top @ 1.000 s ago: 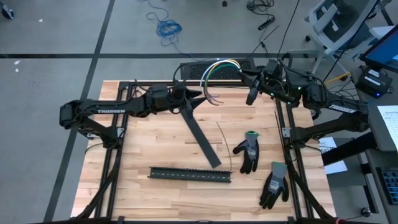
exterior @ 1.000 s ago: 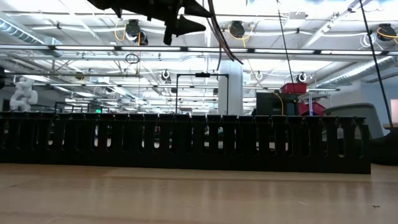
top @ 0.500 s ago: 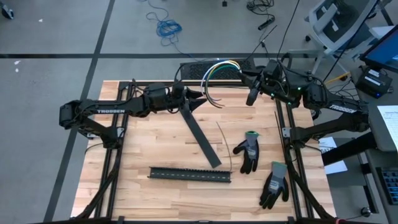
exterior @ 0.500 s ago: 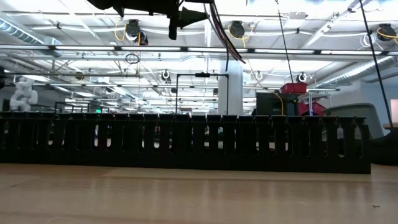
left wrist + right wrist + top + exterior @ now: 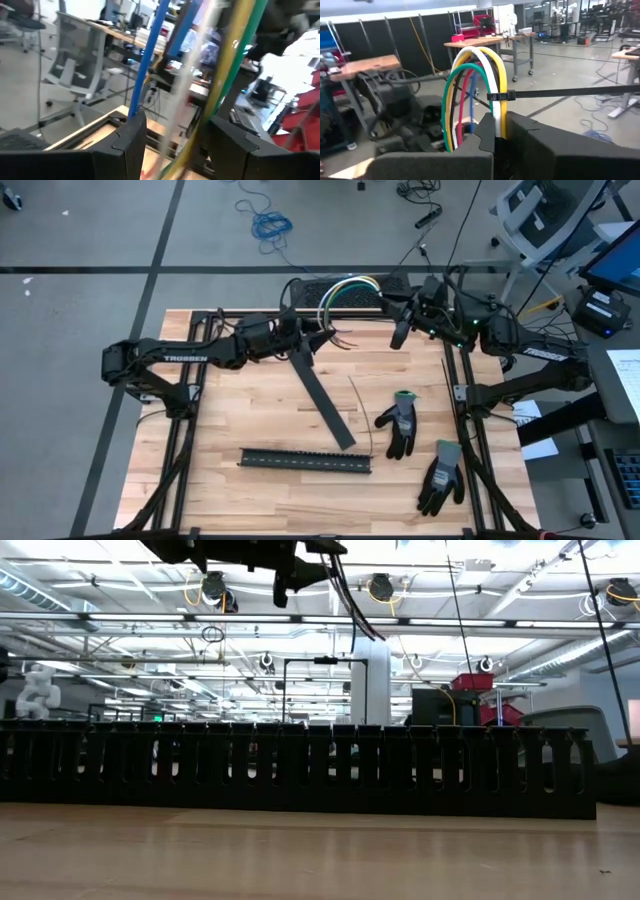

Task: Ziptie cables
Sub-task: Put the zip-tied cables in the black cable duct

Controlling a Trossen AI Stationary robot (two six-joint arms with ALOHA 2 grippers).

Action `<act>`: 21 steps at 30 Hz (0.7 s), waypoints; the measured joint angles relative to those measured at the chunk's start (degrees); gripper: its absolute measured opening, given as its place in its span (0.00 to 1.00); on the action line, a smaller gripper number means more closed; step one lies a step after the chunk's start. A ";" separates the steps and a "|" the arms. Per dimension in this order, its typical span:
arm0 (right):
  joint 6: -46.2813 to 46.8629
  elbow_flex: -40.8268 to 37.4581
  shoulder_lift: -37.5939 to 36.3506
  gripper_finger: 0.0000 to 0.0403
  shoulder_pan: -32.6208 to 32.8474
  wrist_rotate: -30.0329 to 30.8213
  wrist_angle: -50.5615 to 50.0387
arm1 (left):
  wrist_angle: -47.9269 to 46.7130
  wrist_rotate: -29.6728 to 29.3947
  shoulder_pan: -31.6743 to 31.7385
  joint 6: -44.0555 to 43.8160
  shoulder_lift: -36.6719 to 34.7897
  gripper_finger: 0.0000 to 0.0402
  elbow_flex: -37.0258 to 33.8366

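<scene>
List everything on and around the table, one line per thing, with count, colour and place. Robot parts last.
cables: one bundle, multicoloured, arching at the table's far edge between both grippers
zip tie: one, black, around the bundle
slotted strip: one, black, near edge
flat bar: one, black, diagonal at centre
gloves: two, grey-black, right side
table: one, light wood
left gripper: dark, around the cables' loose ends
right gripper: dark, shut on cables

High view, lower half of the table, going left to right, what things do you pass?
Black slotted plastic strip lying flat → thin dark strand curving down the wood → grey-and-black work glove with green cuff → second matching glove nearer the table's right edge.
</scene>
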 joint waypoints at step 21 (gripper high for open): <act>-1.37 0.00 -0.36 0.00 0.01 0.61 2.44 | -1.65 -3.21 -0.17 5.80 0.02 0.46 0.00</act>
